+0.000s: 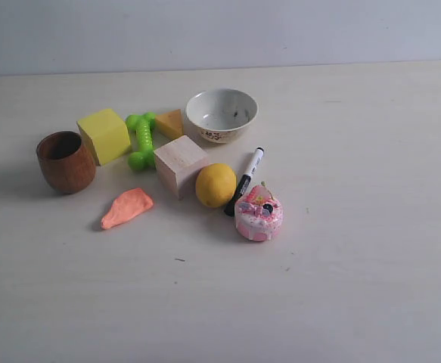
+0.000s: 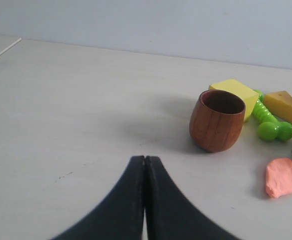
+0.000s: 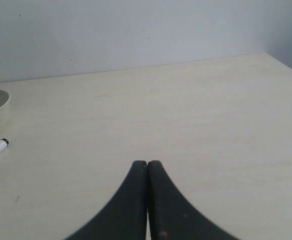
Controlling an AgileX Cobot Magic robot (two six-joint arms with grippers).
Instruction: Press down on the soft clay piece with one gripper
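The soft clay piece [image 1: 126, 207] is a flat salmon-orange teardrop lying on the table in front of the brown wooden cup [image 1: 66, 162] and left of the wooden cube [image 1: 179, 165]. The left wrist view also shows the clay [image 2: 283, 177], off to one side of my left gripper [image 2: 144, 159], whose black fingers are shut with nothing between them. My right gripper [image 3: 147, 163] is shut too, over bare table, with no clay in its view. Neither gripper shows in the exterior view.
Around the clay stand a yellow block [image 1: 104, 135], a green toy bone [image 1: 141, 141], an orange wedge [image 1: 171, 123], a white bowl [image 1: 221, 114], a lemon [image 1: 215, 185], a marker [image 1: 244, 181] and a pink toy cake [image 1: 258, 214]. The table's left edge [image 2: 3, 51] shows in the left wrist view.
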